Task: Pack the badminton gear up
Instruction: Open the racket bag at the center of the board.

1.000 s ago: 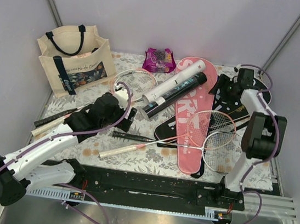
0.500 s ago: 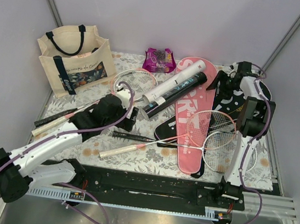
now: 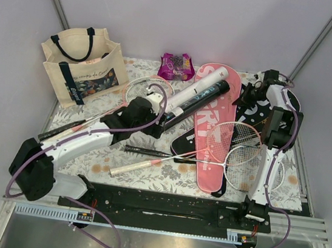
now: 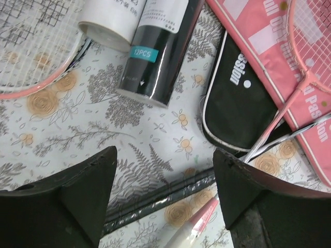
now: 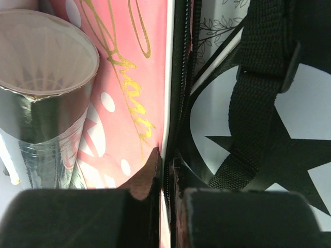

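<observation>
At the centre of the top view we see the pink cover [image 3: 208, 118] lying under two rackets [image 3: 242, 137]. The closed jaws of the right gripper [image 5: 164, 192] pinch its upper right edge. Left of it lie a white tube [image 3: 195, 91] and a black tube [image 3: 202, 102]. Just below their ends the left gripper [image 4: 164, 160] hovers wide open and empty.

top view was evenly lit, soft light from above, only faint shadows under the arms on the table [image 3: 96, 167]. left wrist cam was sharp on the black tube [image 4: 160, 57], which had a white glare streak, but the left gripper [image 4: 164, 160] was dark mush. right wrist cam was super close: pink cover [image 5: 129, 77] crisp, shiny tube [image 5: 46, 119] mirror-like, right gripper [image 5: 166, 206] blurry black.
</observation>
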Robot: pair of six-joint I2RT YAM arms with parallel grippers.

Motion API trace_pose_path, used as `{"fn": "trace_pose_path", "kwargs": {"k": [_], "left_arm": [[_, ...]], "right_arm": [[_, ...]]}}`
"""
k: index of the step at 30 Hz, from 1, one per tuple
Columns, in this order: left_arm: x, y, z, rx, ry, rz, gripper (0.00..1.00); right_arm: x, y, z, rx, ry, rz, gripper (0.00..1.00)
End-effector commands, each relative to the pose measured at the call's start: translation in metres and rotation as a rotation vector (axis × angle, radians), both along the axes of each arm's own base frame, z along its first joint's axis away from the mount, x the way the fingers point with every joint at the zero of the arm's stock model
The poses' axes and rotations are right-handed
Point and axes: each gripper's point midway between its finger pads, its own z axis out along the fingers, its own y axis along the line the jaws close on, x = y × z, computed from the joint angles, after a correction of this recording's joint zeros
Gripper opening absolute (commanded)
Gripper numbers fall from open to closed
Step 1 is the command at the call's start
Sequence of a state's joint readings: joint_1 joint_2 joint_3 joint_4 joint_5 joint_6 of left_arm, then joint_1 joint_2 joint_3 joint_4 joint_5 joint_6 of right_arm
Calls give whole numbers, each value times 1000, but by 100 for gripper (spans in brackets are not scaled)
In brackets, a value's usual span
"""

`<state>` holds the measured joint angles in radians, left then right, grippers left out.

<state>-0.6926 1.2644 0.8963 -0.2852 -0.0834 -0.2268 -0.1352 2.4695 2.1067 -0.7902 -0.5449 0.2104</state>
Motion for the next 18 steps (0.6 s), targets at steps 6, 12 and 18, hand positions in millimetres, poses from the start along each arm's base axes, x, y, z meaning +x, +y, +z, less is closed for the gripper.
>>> {"fn": "trace_pose_path", "kwargs": {"k": [6, 12, 18], "left_arm": [[48, -43, -3, -44, -50, -21, 73], [64, -37, -47, 43, 9, 37, 67], [66, -33, -67, 80, 55, 61, 65]], "right_arm": [[16, -27, 101, -131, -293, -134, 0], [16, -28, 125, -129, -361, -181, 0], [18, -39, 156, -181, -457, -235, 0]]}}
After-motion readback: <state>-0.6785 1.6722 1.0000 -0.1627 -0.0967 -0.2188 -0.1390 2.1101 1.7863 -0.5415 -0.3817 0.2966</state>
